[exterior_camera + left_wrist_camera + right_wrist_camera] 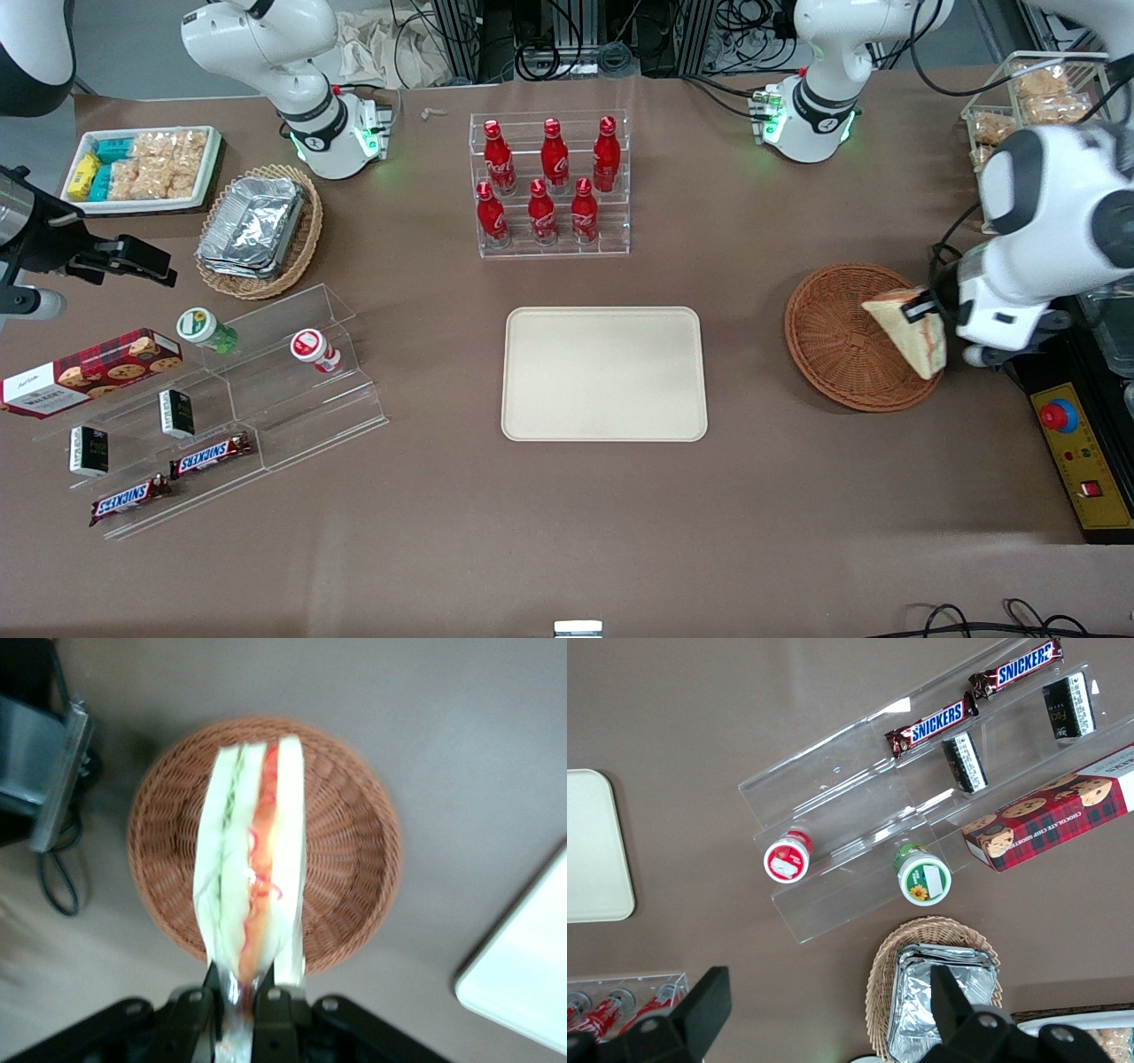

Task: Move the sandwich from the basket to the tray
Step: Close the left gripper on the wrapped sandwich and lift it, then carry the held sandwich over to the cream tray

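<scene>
The sandwich (912,330), a pale bread wedge with red and green filling, hangs in my left gripper (928,308) above the reddish-brown wicker basket (837,341). The gripper is shut on the wedge's end. In the left wrist view the sandwich (252,859) is lifted clear over the empty basket (345,859), with the gripper (241,992) pinching its wrapped end. The cream-beige tray (604,373) lies flat at the table's middle, beside the basket toward the parked arm's end; its corner shows in the left wrist view (523,974).
A clear rack of red bottles (549,186) stands farther from the front camera than the tray. A control box with a red button (1076,452) sits at the table edge by the basket. Acrylic snack shelves (213,408) and a foil-tray basket (259,229) lie toward the parked arm's end.
</scene>
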You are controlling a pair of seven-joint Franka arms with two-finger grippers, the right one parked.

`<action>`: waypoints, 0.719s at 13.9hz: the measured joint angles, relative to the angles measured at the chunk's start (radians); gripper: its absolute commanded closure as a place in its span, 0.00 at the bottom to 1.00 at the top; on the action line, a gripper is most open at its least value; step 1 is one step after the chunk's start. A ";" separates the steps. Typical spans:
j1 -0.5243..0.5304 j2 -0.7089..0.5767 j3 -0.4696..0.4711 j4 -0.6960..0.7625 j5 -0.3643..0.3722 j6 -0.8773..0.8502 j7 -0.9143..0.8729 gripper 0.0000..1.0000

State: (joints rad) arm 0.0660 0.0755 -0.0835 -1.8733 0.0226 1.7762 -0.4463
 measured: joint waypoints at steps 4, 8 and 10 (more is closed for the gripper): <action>-0.002 0.016 0.000 0.253 0.000 -0.205 0.159 1.00; -0.008 0.058 -0.010 0.385 0.000 -0.278 0.225 1.00; -0.024 0.088 -0.043 0.401 0.000 -0.281 0.222 1.00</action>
State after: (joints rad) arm 0.0419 0.1640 -0.1261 -1.4725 0.0224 1.4956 -0.2246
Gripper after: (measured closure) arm 0.846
